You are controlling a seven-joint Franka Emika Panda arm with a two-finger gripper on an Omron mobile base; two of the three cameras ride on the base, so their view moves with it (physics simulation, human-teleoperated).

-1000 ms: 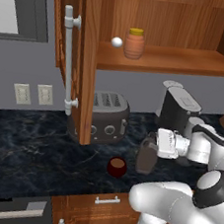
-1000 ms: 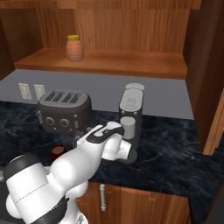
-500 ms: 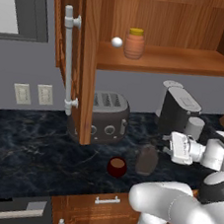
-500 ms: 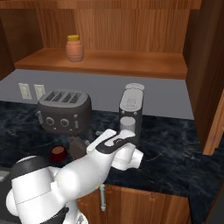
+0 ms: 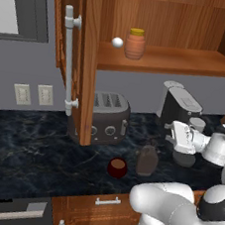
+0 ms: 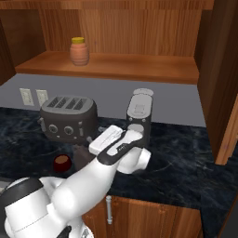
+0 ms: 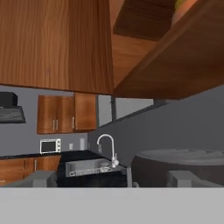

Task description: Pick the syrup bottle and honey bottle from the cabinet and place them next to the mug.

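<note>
Nearest the base, the mug (image 5: pixel 117 167) is seen on the dark counter (image 5: pixel 24 153), with the syrup bottle (image 5: pixel 147 161) set upright just beside it, on its right in the left base view. The gripper (image 5: pixel 171 133) is held above and to the right of the syrup bottle, apart from it, its jaws spread wide and nothing gripped between them. In the hand view, the two finger tips (image 7: pixel 183 178) are seen far apart at the lower edge.

Behind the mug, the toaster (image 5: pixel 104 117) is placed against the wall; the coffee machine (image 5: pixel 179 105) is placed behind the gripper.

Farthest and highest, the honey bottle (image 5: pixel 135 44) is shown upright on the plank shelf of the cabinet (image 5: pixel 171 59), well above and to the left of the gripper. A small white ball (image 5: pixel 117 42) shows just left of the honey bottle in the left base view only. The cabinet door (image 5: pixel 86 56) is swung open, its silver bar handle (image 5: pixel 68 61) turned towards the room.
</note>
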